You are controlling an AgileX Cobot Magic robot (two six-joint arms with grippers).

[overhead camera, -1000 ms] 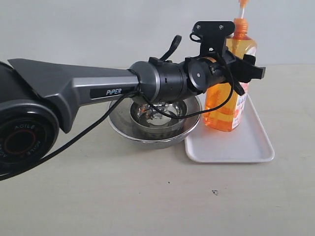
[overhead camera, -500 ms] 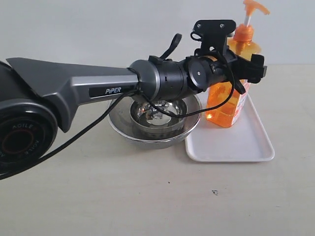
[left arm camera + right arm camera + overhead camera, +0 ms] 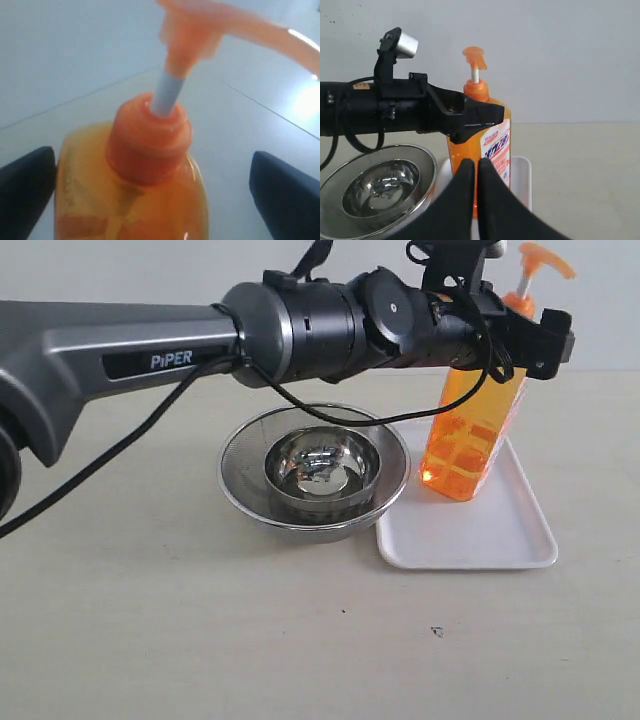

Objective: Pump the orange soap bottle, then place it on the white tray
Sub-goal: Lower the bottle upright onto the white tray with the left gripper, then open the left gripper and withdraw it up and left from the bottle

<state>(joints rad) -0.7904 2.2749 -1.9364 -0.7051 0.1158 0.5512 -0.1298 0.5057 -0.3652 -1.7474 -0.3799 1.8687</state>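
- Grey and black metal makes up the left arm (image 3: 150, 350). It stretches almost level from the left of the exterior view across the top, and a thin black cable (image 3: 120, 455) sags beneath it.
- The left gripper (image 3: 530, 335) sits at the shoulder and neck of the tall translucent orange soap bottle (image 3: 470, 430). In the left wrist view its 2 matte black fingers (image 3: 282, 200) are spread wide, 1 on each side of the bottle. 1 finger is clear of the plastic; I cannot tell whether the other touches.
- The bottle stands on its base on the flat rectangular white tray (image 3: 500, 535), near the middle. In the exterior view its top leans a little to the right.
- The bottle's plastic is glossy and the liquid glows through it. A rounded orange collar carries a thin white stem (image 3: 167, 92), which is topped by the orange pump nozzle (image 3: 545, 258). The right wrist view shows a white label with blue and red print.
- The tray is smooth plastic with rounded corners and a low rim, and it lies on a matte beige tabletop (image 3: 200, 640).
- Just beside the tray sits a shiny round steel bowl nested in a fine-meshed strainer (image 3: 245, 495). I cannot tell whether the strainer and tray touch.
- The right gripper (image 3: 472, 166) is in front of the bottle. Its 2 black fingers are pressed together with nothing between them.
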